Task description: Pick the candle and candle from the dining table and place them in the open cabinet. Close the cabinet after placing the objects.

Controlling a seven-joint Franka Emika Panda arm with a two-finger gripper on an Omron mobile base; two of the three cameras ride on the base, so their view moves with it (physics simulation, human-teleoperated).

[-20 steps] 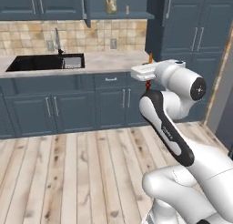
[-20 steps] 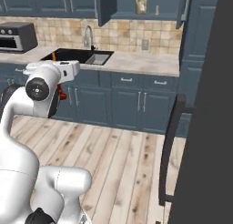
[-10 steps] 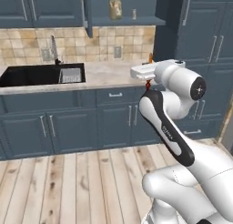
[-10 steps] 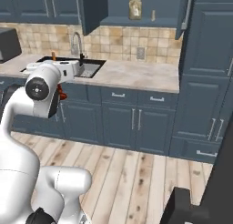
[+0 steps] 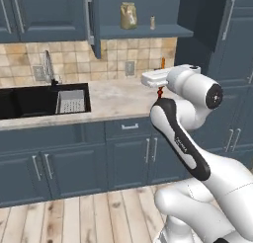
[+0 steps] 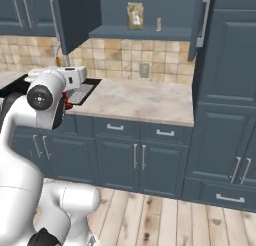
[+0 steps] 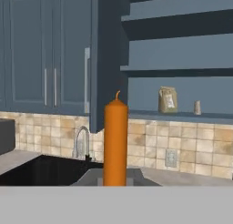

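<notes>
The kitchen wall of dark blue cupboards and tiled backsplash fills both base views, with the beige counter (image 5: 118,96) and its black sink (image 5: 39,101) below the open cabinet (image 5: 143,32). Over the last second the whole picture has slid sideways and grown. That is the base driving up to the counter, not the things moving, and the sink now sits further to the left.

The slender orange candle (image 7: 115,141) stands upright in the middle of the hand view. The gripper (image 5: 159,88) is closed narrowly on its lower part, and the arm carries it above the counter's front edge in much the same pose as before. In the left base view its wick end pokes up above the white hand.

On the cabinet's lowest shelf the stubby candle (image 5: 152,22) already rests just beside the brown paper bag (image 5: 128,16).

So one candle looks delivered and the second is arriving. The drive seems nearly done. Next comes lifting the stick to the shelf clear of the open door (image 5: 94,20), then shutting the cabinet.
</notes>
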